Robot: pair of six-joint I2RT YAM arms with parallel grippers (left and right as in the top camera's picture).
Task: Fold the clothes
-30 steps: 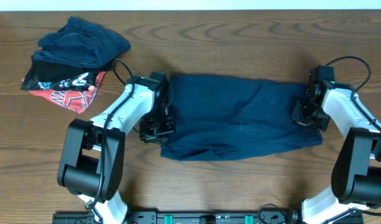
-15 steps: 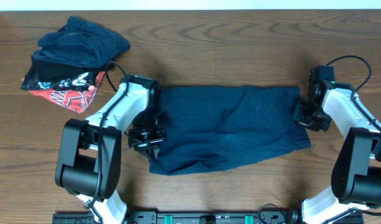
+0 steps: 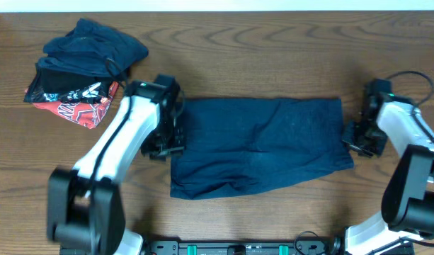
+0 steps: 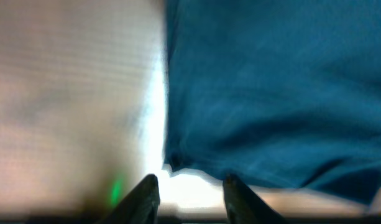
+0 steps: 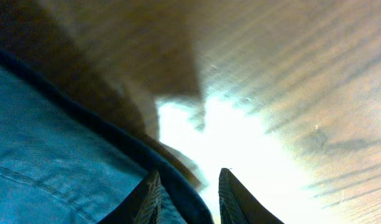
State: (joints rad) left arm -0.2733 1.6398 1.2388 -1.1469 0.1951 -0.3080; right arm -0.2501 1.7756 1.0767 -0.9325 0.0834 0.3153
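A wide plain navy garment (image 3: 259, 145) lies flat across the middle of the table as a rough rectangle. My left gripper (image 3: 164, 147) hovers at its left edge. In the left wrist view the gripper (image 4: 190, 196) is open, with only bright table in the gap and the navy cloth (image 4: 271, 87) just beyond the fingertips. My right gripper (image 3: 356, 139) sits at the garment's right edge. In the right wrist view it (image 5: 189, 196) is open, and the cloth's dark hem (image 5: 178, 180) runs along the left finger. More clothes (image 3: 86, 67) are piled at the far left.
The pile holds dark navy pieces (image 3: 96, 46) on top of a red-and-black printed one (image 3: 78, 103). The wooden table (image 3: 273, 57) stretches behind the garment. Cables loop from both arms, and a black rail (image 3: 238, 248) runs along the front edge.
Both grippers have opened and let go of the navy garment. The left arm has drawn back to the left edge and lifted. The right gripper has shifted slightly right. The garment ended up a little nearer the front.
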